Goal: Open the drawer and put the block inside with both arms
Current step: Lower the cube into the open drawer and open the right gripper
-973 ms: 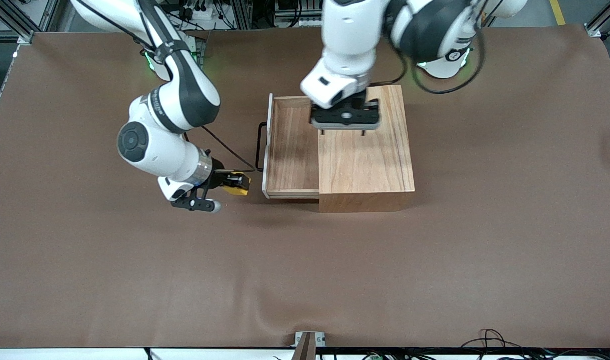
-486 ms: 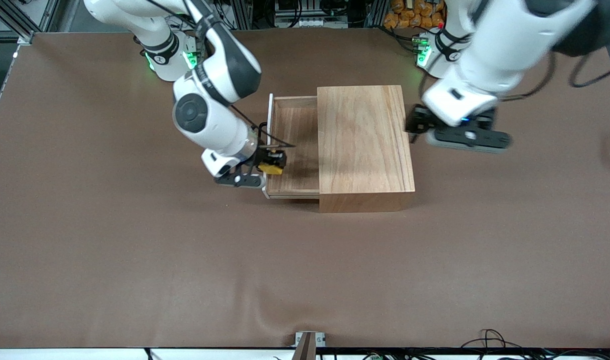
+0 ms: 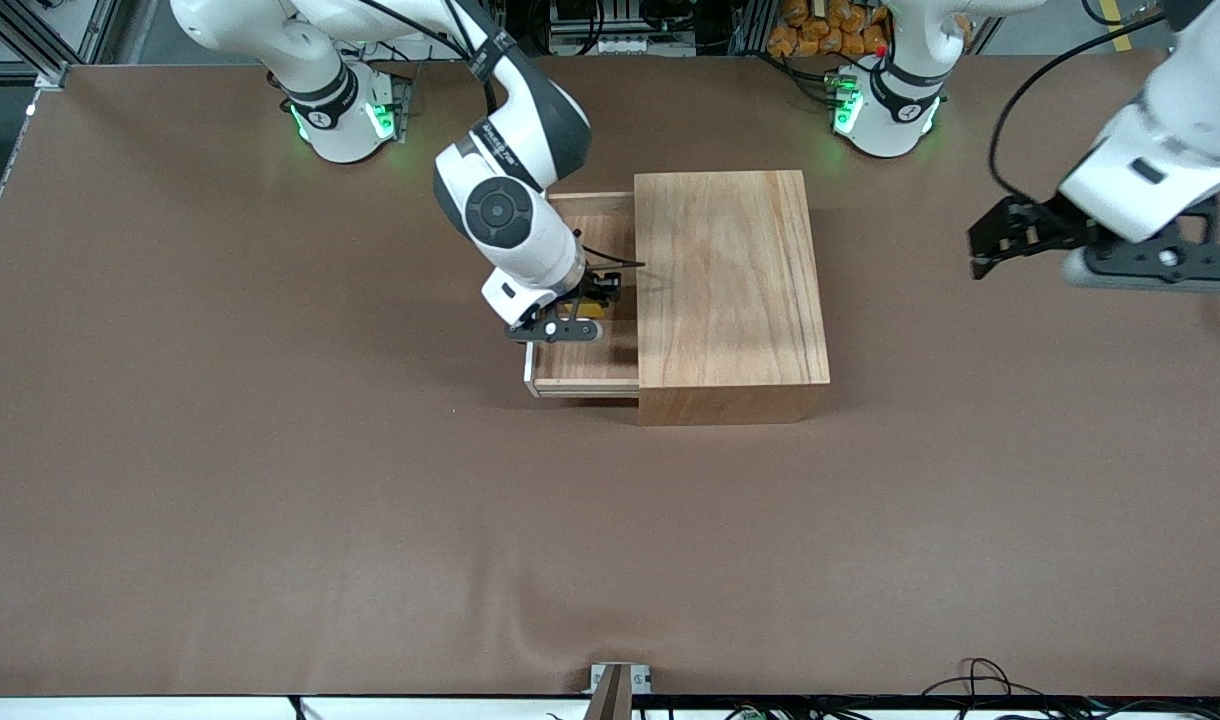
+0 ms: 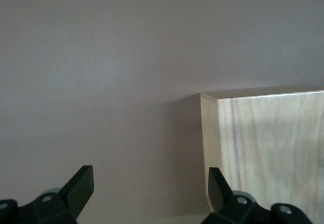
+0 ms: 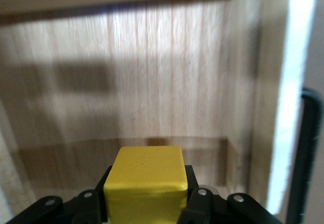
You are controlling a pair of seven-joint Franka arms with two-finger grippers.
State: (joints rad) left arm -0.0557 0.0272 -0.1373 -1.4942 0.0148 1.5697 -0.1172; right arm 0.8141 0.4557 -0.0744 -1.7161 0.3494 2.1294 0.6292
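Note:
The drawer (image 3: 582, 372) stands pulled out of the light-wood box (image 3: 730, 290) toward the right arm's end. My right gripper (image 3: 592, 306) is over the open drawer, shut on the yellow block (image 3: 586, 313). The right wrist view shows the block (image 5: 147, 176) between the fingers above the drawer floor (image 5: 167, 82), with the white front panel (image 5: 296, 82) and black handle (image 5: 311, 148) beside it. My left gripper (image 3: 988, 247) is open and empty, up over the table toward the left arm's end, away from the box. Its wrist view (image 4: 149, 183) shows a corner of the box (image 4: 268, 143).
The brown table cover (image 3: 370, 520) lies bare around the box. The two arm bases (image 3: 340, 115) (image 3: 885, 110) glow green along the table's edge farthest from the front camera. A small bracket (image 3: 618, 680) sits at the edge nearest the front camera.
My right gripper has carried the block from the table beside the drawer front to over the open drawer. My left gripper has swung off the box top out toward the left arm's end.

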